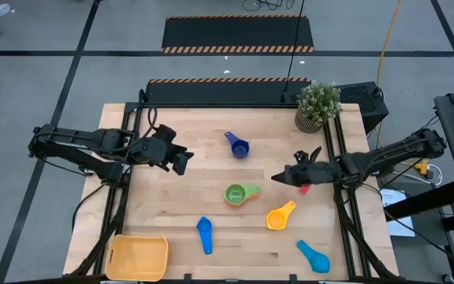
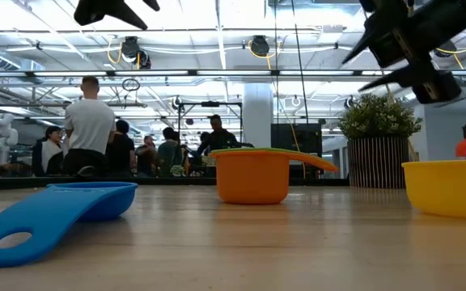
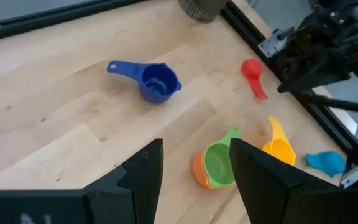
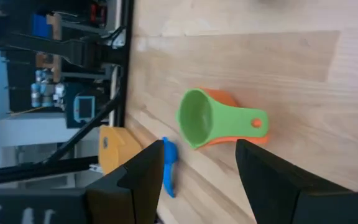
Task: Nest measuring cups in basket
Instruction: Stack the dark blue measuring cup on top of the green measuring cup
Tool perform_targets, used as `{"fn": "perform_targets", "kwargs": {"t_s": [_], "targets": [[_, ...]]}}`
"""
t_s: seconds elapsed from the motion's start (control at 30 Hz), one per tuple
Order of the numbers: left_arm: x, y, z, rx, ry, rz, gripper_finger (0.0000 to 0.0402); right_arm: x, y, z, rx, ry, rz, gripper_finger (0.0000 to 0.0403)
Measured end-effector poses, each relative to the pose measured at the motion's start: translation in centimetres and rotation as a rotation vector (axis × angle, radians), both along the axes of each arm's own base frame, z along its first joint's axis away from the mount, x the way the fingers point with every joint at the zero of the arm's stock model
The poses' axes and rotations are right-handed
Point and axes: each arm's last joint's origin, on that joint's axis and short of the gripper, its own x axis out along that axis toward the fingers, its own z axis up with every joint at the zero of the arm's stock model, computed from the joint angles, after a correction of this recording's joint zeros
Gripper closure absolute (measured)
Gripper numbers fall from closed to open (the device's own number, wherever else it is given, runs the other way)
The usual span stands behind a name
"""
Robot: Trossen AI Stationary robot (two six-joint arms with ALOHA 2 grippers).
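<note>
Green measuring cup [image 1: 236, 193] nested in an orange cup [image 4: 229, 134] near table centre, handle toward the right side. Dark blue cup [image 1: 238, 146] farther back, upright, alone. Yellow-orange cup [image 1: 279, 218] toward the front right of the green one; light blue cup [image 1: 314, 255] at the front right corner region; mid-blue scoop [image 1: 204, 233] front centre; red cup [image 3: 252, 70] partly hidden under the right gripper in the high view. All cups apart from one another except the green-orange pair. Yellow basket [image 1: 139, 257] at the front left corner, holding no cup, touching or overhanging the table's front edge; well apart from every cup.

Bare wood [image 1: 203, 181] all round the green cup; open stretch between the cups and the basket. Potted plant [image 1: 317, 105] at the back right corner.

Left gripper [image 1: 181, 160] raised over the left half, fingers parted, nothing between them; green cup ahead of it and off to its right. Right gripper [image 1: 280, 177] raised just right of the green cup, fingers parted, empty.

Low view: both grippers cut off at the top; people in the room behind.
</note>
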Motion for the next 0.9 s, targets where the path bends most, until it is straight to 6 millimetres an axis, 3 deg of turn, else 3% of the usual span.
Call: {"fn": "perform_targets", "kwargs": {"t_s": [0.27,0.57,0.9], "targets": [[0.1,1.1,-2.0,-0.036,0.030,0.122,0.0213,0.9,-3.0,3.8,0.002,-0.066,0.138,0.0211],[0.7,1.9,-3.9,-0.096,-0.021,0.211,0.0213,1.5,-7.3,5.3,0.028,-0.120,0.243,0.0211],[1.0,2.4,-4.9,-0.132,-0.062,0.262,0.0213,5.6,-12.3,8.0,-0.024,-0.171,0.369,0.0211]]}}
